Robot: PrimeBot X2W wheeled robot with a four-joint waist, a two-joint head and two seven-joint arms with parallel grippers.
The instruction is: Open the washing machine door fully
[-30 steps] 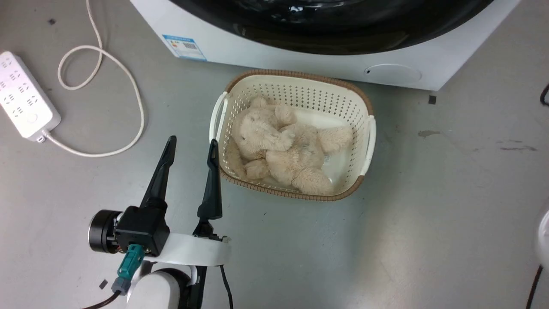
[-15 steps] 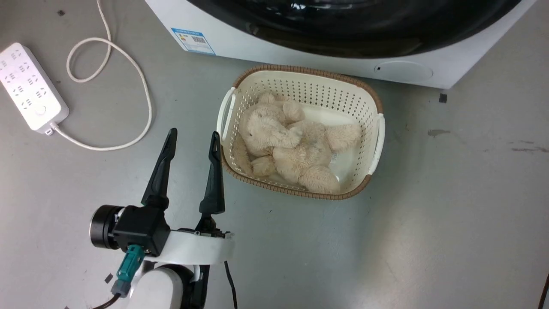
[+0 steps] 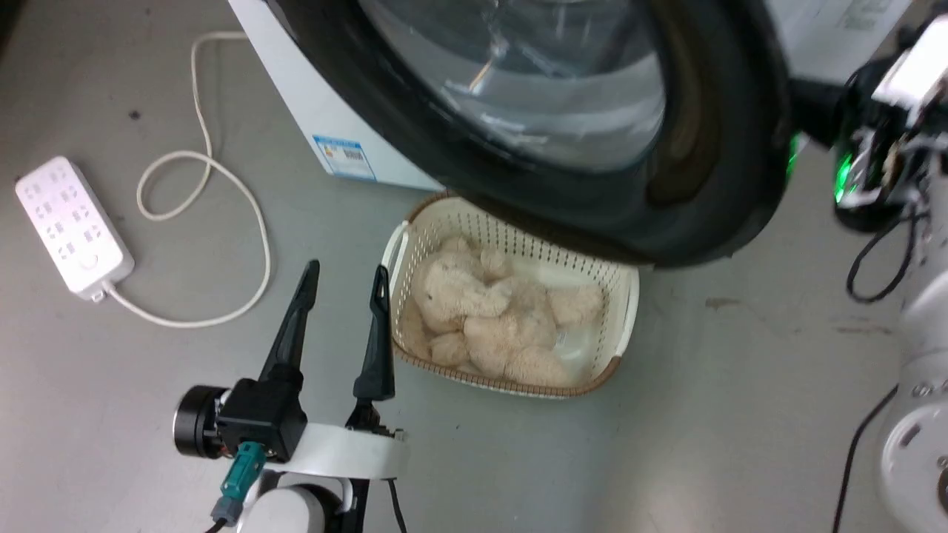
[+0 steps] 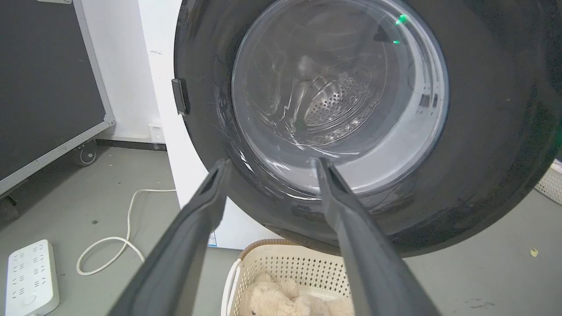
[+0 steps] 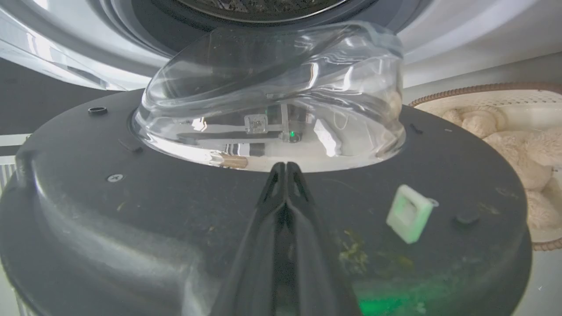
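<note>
The washing machine door [image 3: 711, 148], a glossy black rim around a bulging clear glass bowl, stands swung out from the white washer [image 3: 326, 111]. It overhangs a perforated cream basket [image 3: 628, 311] holding a fluffy beige plush toy [image 3: 481, 318]. The right tool [image 5: 285, 167], clenched on nothing, points across the door's matt inner face toward the bowl. The left tool [image 3: 346, 266] hovers released, fingers spread, above the grey floor [image 3: 666, 444] beside the basket.
</note>
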